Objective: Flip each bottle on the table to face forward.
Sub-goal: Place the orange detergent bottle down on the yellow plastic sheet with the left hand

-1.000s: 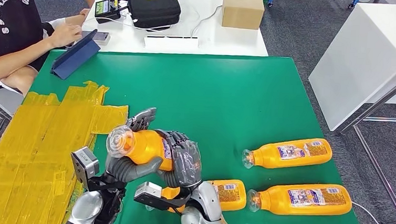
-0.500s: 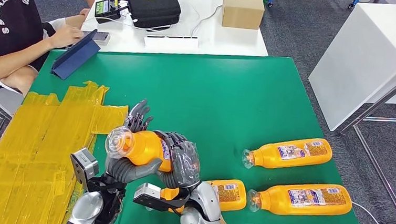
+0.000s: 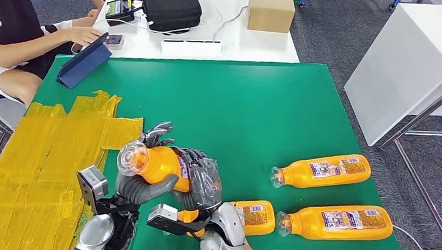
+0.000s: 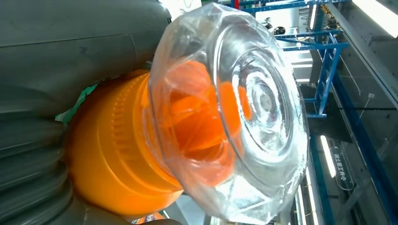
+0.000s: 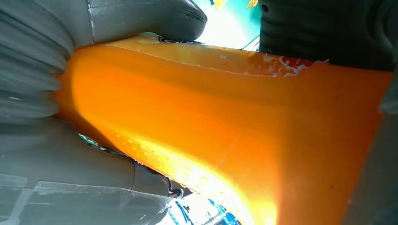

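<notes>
Both hands hold one orange bottle [image 3: 162, 163] up off the green table [image 3: 237, 108], its clear cap [image 3: 131, 156] pointing to my left. My left hand [image 3: 144, 187] supports the neck end from below with its thumb, its fingers standing up behind the bottle. My right hand [image 3: 204, 181] wraps the bottle's body. In the left wrist view the clear cap [image 4: 244, 108] and orange neck [image 4: 108, 164] lie against my left hand [image 4: 70, 56]. In the right wrist view the orange body [image 5: 234, 126] sits in my right hand [image 5: 70, 154]. Three more bottles lie on the table: [image 3: 323, 169], [image 3: 340, 221], [image 3: 257, 216].
Yellow tape [image 3: 40, 159] covers the table's left part. A person [image 3: 13, 34] sits at the far left by a blue tablet case [image 3: 82, 62]. A white table [image 3: 202, 23] behind carries a black case [image 3: 171, 5] and a cardboard box [image 3: 271, 8]. A white cabinet [image 3: 411, 62] stands at right.
My left hand's fingers, spread upward half a second ago, still stand up behind the bottle. The bottle has barely moved. The person at left has shifted back.
</notes>
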{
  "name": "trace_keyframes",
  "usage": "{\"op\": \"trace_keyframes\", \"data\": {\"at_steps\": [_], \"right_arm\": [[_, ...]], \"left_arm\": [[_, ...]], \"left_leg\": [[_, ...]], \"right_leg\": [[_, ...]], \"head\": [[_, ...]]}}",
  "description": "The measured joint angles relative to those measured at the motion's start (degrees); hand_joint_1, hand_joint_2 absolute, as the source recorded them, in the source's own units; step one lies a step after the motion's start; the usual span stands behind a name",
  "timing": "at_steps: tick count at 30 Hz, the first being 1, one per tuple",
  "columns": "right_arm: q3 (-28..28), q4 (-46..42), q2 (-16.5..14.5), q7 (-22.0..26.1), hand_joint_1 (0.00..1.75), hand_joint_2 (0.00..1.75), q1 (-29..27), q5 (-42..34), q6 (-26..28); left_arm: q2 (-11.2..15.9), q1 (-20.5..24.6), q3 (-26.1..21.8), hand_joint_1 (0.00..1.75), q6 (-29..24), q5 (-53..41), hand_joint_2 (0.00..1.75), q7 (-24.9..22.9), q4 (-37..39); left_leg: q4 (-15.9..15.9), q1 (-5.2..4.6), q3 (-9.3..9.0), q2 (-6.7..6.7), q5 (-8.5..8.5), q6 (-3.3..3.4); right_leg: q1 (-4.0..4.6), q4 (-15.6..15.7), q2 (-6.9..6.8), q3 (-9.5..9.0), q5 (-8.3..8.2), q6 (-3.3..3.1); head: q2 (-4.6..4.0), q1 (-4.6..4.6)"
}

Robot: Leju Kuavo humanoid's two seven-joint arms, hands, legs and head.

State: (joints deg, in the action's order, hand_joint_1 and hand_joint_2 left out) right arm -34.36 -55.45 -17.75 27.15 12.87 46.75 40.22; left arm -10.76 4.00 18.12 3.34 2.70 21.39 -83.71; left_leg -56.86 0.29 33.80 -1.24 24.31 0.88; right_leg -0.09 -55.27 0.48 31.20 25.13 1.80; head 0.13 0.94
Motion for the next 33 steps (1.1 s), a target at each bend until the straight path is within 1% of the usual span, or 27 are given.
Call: {"op": "trace_keyframes", "data": {"at_steps": [16,17,20,21,27,33], "right_arm": [[0.18,-0.60,0.00,0.02,1.75,1.75,-0.07,0.78,0.00],[0.22,-0.74,0.00,0.02,1.66,1.75,-0.09,0.85,0.00],[0.28,-1.28,0.00,0.02,0.35,1.75,-0.21,1.11,0.00],[0.32,-1.56,0.00,0.06,0.00,1.75,-0.29,1.24,0.00],[2.00,-4.08,0.00,1.86,0.00,1.75,-1.30,0.47,0.00],[3.17,-8.00,0.11,2.39,0.00,1.75,-2.61,-1.29,0.00]], "left_arm": [[-0.01,0.34,-0.01,1.75,0.08,0.29,1.75,0.26,0.00],[-0.01,0.39,0.00,1.75,0.08,0.29,1.75,0.28,0.00],[-0.01,0.53,0.00,1.75,0.11,0.28,1.75,0.35,0.00],[-0.01,0.64,0.00,1.75,0.13,0.28,1.75,0.37,0.00],[-0.03,1.26,0.04,1.75,0.18,0.09,1.75,0.46,-0.03],[-0.06,1.29,0.04,1.75,-0.78,-0.38,1.75,0.96,-0.59]], "left_leg": [[0.00,0.00,0.00,0.00,0.00,0.00],[0.00,0.00,0.00,0.00,0.00,0.00],[0.00,0.00,0.00,0.00,0.00,0.00],[0.00,0.00,0.00,0.00,0.00,0.00],[0.00,0.00,0.00,0.00,0.00,0.00],[0.00,0.00,0.01,0.00,0.00,0.00]], "right_leg": [[0.00,0.00,0.00,0.01,0.00,0.00],[0.00,0.00,0.00,0.01,0.00,0.00],[0.00,0.00,0.00,0.01,0.00,0.00],[0.00,0.00,0.00,0.01,0.00,0.00],[0.00,0.00,0.00,0.00,0.00,0.00],[0.00,0.00,0.00,0.00,0.00,0.00]], "head": [[0.00,0.00],[0.00,0.00],[0.00,0.00],[0.00,0.00],[0.00,0.00],[0.00,-0.01]]}}
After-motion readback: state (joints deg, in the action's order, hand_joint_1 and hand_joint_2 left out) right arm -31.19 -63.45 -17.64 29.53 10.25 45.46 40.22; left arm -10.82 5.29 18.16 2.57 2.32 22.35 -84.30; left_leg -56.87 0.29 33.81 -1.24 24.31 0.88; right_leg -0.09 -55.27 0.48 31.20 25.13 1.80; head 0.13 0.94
